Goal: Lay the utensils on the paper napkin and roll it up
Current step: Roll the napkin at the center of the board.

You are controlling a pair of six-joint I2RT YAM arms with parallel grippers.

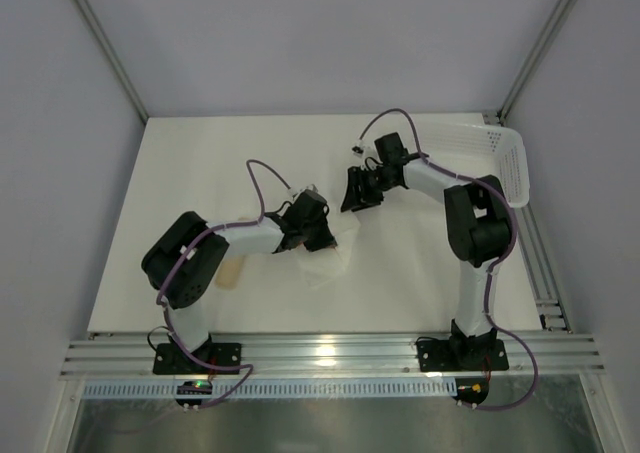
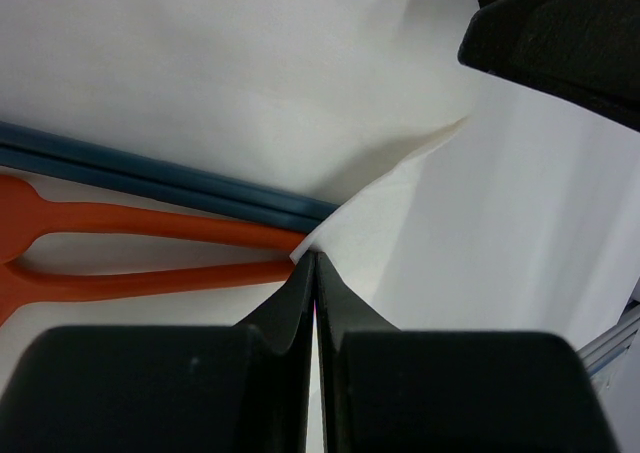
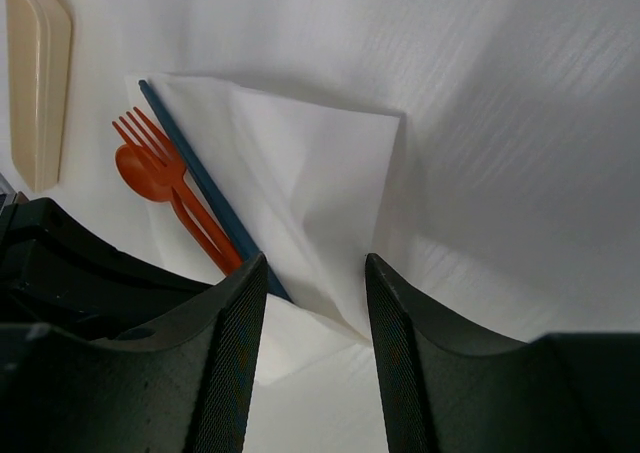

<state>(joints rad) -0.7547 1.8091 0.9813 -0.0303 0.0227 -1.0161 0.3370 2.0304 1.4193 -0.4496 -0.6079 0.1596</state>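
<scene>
The paper napkin (image 3: 300, 173) lies partly folded over the utensils. An orange spoon (image 3: 135, 163) and an orange fork (image 3: 140, 131) stick out beside thin blue sticks (image 3: 185, 148). In the left wrist view the orange handles (image 2: 150, 223) and the blue sticks (image 2: 150, 168) run under the napkin (image 2: 450, 243). My left gripper (image 2: 313, 263) is shut, pinching a napkin corner at its tips. My right gripper (image 3: 315, 273) hovers open above the napkin's folded edge, with nothing between its fingers. From above, both grippers (image 1: 312, 231) (image 1: 356, 195) stand close together over the napkin (image 1: 335, 263).
A beige oblong case (image 3: 38, 78) lies left of the utensils, near the left arm (image 1: 232, 271). A white perforated basket (image 1: 495, 148) stands at the back right. My right gripper's body (image 2: 560, 33) looms at the top right of the left wrist view.
</scene>
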